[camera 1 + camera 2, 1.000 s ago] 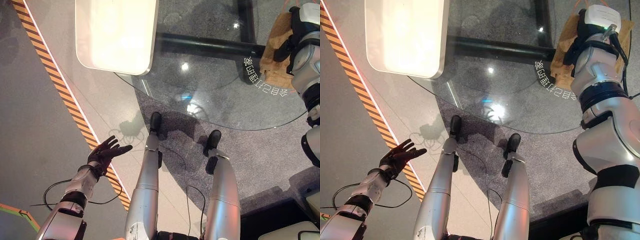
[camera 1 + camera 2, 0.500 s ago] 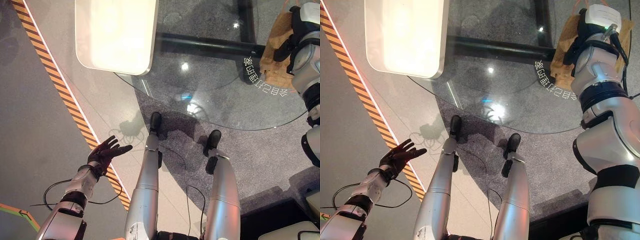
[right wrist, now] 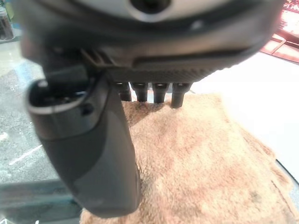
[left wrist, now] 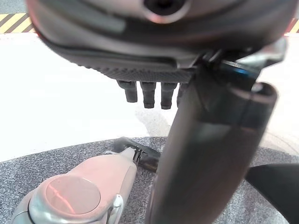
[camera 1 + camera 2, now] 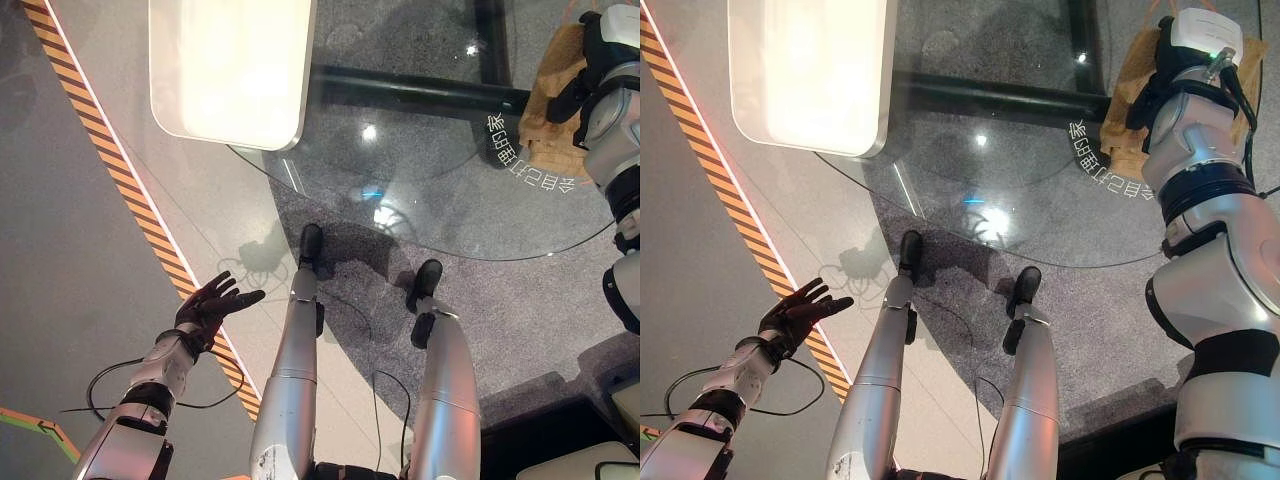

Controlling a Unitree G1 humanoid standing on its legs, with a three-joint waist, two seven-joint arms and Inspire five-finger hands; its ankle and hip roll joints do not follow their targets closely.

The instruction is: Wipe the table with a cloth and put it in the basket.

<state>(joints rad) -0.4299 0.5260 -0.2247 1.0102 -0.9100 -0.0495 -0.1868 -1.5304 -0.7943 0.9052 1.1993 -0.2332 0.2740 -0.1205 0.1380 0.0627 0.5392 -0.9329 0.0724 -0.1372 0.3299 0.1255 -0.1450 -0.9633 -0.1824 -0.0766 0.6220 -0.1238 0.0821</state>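
A tan cloth (image 5: 553,115) lies on the round glass table (image 5: 450,252) near its far right edge. My right hand (image 5: 1154,92) rests on the cloth's right part. In the right wrist view its fingers (image 3: 150,91) reach out straight over the cloth (image 3: 201,163), and the thumb stands beside them, so the hand is open. My left hand (image 5: 214,303) hangs low at the left, away from the table, over the floor beside the striped tape. It is open, palm down, and holds nothing. Its straight fingers (image 4: 147,93) also show in the left wrist view.
A white slab with rounded corners (image 5: 232,70) overlaps the table's far left side. A black bar (image 5: 420,92) runs under the glass, and white lettering (image 5: 525,162) curves beside the cloth. Yellow-and-black tape (image 5: 120,175) crosses the floor at the left.
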